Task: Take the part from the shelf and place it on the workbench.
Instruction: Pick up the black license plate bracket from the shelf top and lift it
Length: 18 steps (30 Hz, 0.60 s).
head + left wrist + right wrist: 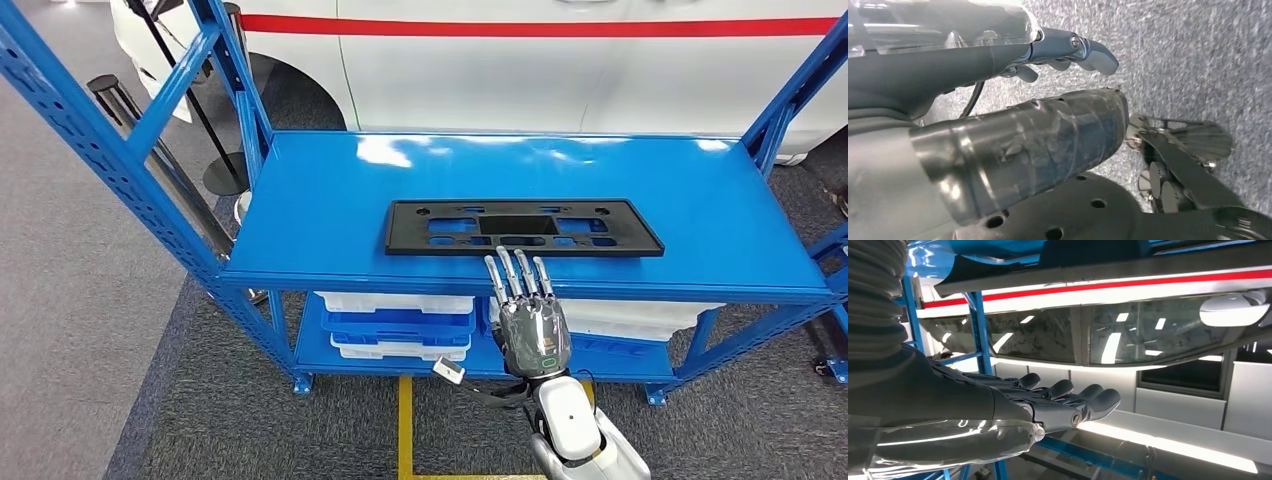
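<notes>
A: Head view first. Where's the part?

B: Black flat part (523,229), a frame w/ cut-outs, lying flat on the top shelf (300,215) of the blue rack, toward the front edge. Nothing's holding it.

A: And the right hand?

B: Right hand (528,312) is up in front of the shelf edge, fingers (519,275) straight and close together, tips at or just over the part's near edge. Can't tell if they touch it. Holding nothing, so I'd call it the reach step, grasp not yet made.

A: Anything else there?

B: White and blue trays (398,322) stacked on the lower shelf, white vehicle w/ red stripe (560,60) behind the rack.

A: Left wrist view?

B: Left hand (1058,55) hangs over grey carpet (1198,60); fingers lie straight out, nothing in them. Idle, I reckon.

A: Right wrist view?

B: Right hand again, fingers extended side by side, pointing at the vehicle, blue rack post (980,340) beside them. Thumb I can't make out, so can't say how wide the grip stands.

A: Next move?

B: My guess: the part's thin and flat, so fingers need to get over the near edge w/ thumb under or draw it past the lip, then close. Workbench isn't visible yet, so prob. a turn afterward.
</notes>
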### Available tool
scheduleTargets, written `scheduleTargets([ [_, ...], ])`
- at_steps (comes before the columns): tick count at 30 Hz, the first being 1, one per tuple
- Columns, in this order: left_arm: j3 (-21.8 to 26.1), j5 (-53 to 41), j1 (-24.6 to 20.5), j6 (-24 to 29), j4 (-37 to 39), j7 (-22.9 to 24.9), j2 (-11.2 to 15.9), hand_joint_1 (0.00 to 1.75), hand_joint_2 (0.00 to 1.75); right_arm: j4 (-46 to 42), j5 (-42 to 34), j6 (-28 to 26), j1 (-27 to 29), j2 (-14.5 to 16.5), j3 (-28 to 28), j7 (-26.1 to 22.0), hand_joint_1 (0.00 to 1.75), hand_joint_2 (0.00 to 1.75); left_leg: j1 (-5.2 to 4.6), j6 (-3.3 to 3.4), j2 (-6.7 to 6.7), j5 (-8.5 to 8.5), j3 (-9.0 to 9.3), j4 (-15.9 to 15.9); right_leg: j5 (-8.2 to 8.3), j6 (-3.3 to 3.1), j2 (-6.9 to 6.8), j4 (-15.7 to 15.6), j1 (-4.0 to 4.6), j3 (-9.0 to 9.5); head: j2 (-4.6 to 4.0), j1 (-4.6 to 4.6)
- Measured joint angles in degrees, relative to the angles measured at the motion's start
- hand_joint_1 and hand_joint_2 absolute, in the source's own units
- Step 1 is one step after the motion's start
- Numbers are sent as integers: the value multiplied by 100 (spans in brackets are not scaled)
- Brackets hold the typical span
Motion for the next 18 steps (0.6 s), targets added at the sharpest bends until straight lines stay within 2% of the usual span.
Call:
scheduleTargets([
  [2, 3, -3, -7, -5, 0, -5, 5, 0, 0, -1, 3, -5, -1, 0, 0, 9, 0, 175, -22, 62, 16, 231, 312, -645, -60, 56, 2, 13, 17, 59, 0, 2],
  [3, 4, -4, -9, -7, 0, -9, 7, 0, 0, 0, 3, -5, -2, 0, 0, 14, 0, 175, -36, 92, 19, 252, 400, -806, -66, 86, -2, 19, 22, 80, 0, 3],
  [5, 8, -10, -12, -8, 0, -15, 8, 0, 0, 1, 4, -1, -6, 1, 1, 21, 0, 175, -47, 134, 9, 253, 451, -878, -58, 140, -9, 23, 21, 101, 0, 3],
  [7, 15, -17, -8, -8, 0, -17, 8, 0, 0, 1, 5, 7, -14, 2, 2, 22, 0, 175, -29, 176, 6, 273, 487, -927, -142, 189, -8, 125, 7, 65, 0, 4],
  [9, 27, -23, -8, -8, 0, -19, 8, 0, 0, 6, 8, 16, -23, 2, 2, 23, 0, 175, -14, 225, 12, 270, 525, -963, -393, 239, -4, 616, -10, -178, 0, 7],
  [11, 37, -26, -10, -9, 0, -19, 8, 0, 0, 24, 8, 26, -19, 2, 2, 23, 0, 175, -16, 258, 11, 244, 539, -960, -648, 270, -4, 1351, -23, -594, 0, 7],
  [12, 40, -27, -9, -9, 0, -19, 8, 0, 0, 35, 8, 28, -14, 2, 2, 23, 0, 175, -17, 264, 6, 226, 553, -956, -658, 277, -4, 1575, -31, -750, 0, 7],
  [13, 43, -28, -8, -10, 0, -19, 8, 0, 0, 44, 8, 29, -12, 1, 2, 23, 0, 175, -17, 264, -1, 203, 574, -952, -556, 277, -4, 1587, -37, -805, 0, 7],
  [14, 44, -28, -5, -10, 0, -19, 7, 0, 0, 48, 8, 29, -13, 1, 2, 24, 0, 175, -16, 257, -9, 174, 608, -947, -347, 269, -5, 1375, -41, -746, 0, 7],
  [15, 45, -28, -2, -11, 0, -19, 5, 0, 0, 50, 8, 29, -16, 0, 2, 24, 0, 175, -16, 245, -15, 139, 651, -944, -93, 254, -5, 1014, -43, -605, 0, 7],
  [16, 45, -28, 2, -12, 0, -19, 3, 0, 0, 50, 8, 29, -20, 0, 2, 24, 0, 175, -15, 227, -19, 105, 690, -948, 84, 236, -4, 662, -41, -450, 0, 7],
  [17, 46, -28, -1, -12, 2, -19, 1, 0, 0, 52, 8, 30, -25, 1, 2, 25, 0, 175, -21, 200, -22, 73, 714, -942, 193, 218, -1, 367, -26, -310, 0, 6],
  [18, 47, -28, -4, -13, 3, -19, -2, 0, 0, 54, 8, 31, -30, 1, 2, 26, 0, 175, -24, 172, -23, 52, 721, -938, 206, 198, 1, 201, -10, -230, 0, 5],
])
